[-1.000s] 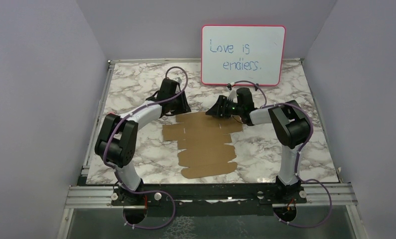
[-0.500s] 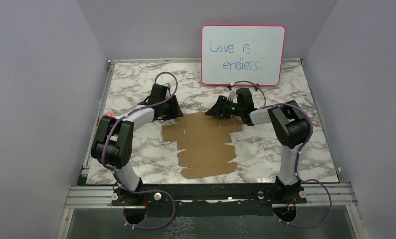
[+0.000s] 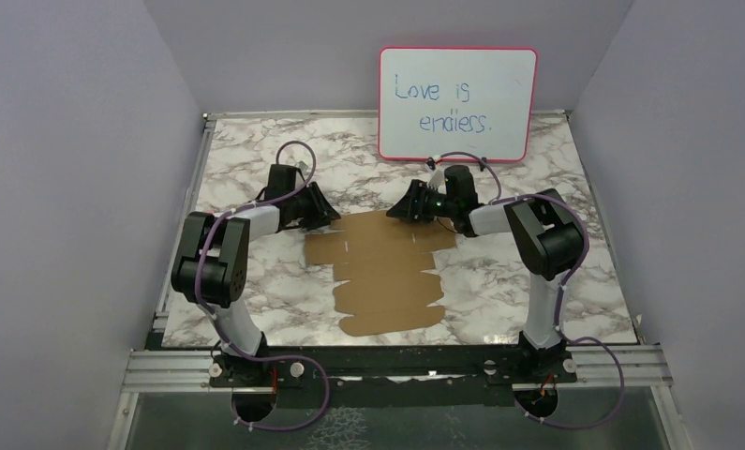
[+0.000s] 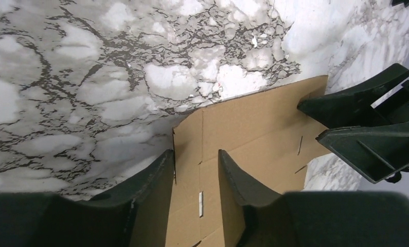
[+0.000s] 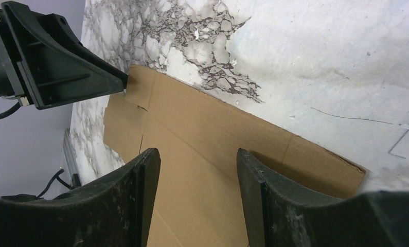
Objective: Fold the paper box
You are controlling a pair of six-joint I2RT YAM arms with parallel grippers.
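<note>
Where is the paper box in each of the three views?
Top external: the paper box lies flat in the picture's centre.
Left wrist: it fills the lower middle and right.
Right wrist: it runs diagonally through the middle.
Shared landmark: the marble table around it.

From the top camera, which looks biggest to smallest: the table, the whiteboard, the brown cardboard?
Largest: the table.
Next: the whiteboard and the brown cardboard paper box. These look about alike, so I won't rank those two.
</note>
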